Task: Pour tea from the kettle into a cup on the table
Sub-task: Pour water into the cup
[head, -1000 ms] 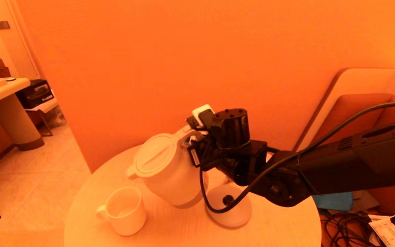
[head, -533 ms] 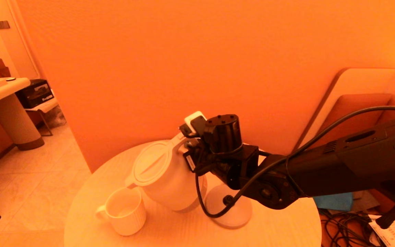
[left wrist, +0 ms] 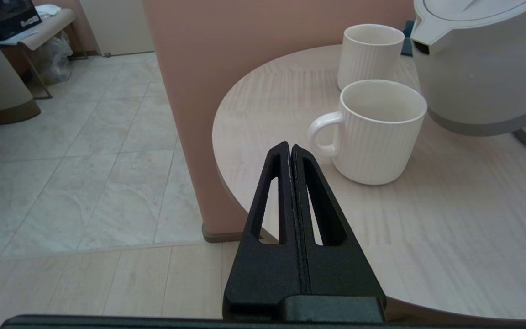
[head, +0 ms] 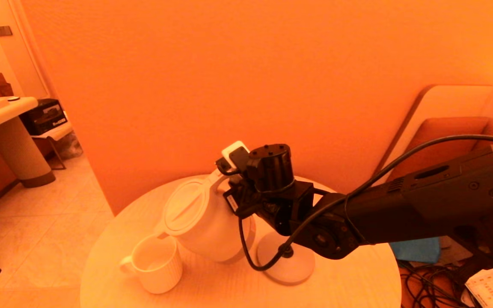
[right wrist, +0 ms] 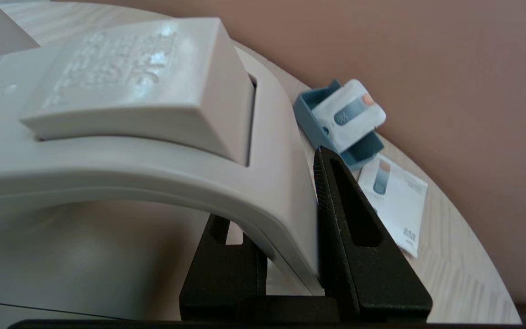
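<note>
the right arm is black, with a long boxy forearm that has a matte surface, a row of small vent slits, an oval recess and some round screws near its end. a thick black cable runs in an arc along the arm and hangs in a loop under the wrist. the wrist has a short black cylinder with small screw holes on its flat top, and a white block sits beside it. the left gripper has two black tapered fingers, each with a long slot. the right gripper is of the same black, textured plastic.
</note>
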Available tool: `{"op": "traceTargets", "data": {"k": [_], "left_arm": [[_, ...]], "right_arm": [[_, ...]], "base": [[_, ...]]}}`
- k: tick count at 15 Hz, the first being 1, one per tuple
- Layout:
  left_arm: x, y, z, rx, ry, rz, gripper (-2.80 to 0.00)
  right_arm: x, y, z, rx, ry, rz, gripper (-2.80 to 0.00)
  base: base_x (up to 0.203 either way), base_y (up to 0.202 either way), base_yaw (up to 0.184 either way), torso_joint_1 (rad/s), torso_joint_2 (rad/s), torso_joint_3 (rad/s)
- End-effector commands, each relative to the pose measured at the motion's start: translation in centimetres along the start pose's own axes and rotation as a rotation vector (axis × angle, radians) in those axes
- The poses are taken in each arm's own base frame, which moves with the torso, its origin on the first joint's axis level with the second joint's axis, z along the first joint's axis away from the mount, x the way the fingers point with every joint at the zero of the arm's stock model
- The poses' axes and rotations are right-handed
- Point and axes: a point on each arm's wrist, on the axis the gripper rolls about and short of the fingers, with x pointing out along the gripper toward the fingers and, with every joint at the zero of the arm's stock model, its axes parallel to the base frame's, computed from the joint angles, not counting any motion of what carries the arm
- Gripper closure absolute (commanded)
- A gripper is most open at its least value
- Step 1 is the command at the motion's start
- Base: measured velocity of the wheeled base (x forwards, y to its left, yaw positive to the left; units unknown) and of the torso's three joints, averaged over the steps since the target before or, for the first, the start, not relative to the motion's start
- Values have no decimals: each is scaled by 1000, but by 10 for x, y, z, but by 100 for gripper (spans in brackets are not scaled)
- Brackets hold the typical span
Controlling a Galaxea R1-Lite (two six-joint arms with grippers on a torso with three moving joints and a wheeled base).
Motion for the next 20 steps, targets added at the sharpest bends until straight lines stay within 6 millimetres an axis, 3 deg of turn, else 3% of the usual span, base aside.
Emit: {"op": "traceTargets", "data": {"k": [1, 20], "left_arm": [[0, 0, 0, 0, 0, 0, 0], [0, 0, 0, 0, 0, 0, 0]], "right_arm": [[4, 2, 1, -10, -7, -5, 0], [12, 6, 28, -123, -30, -7, 0]], "base": [[0, 0, 0, 0, 0, 0], [0, 0, 0, 0, 0, 0]]}}
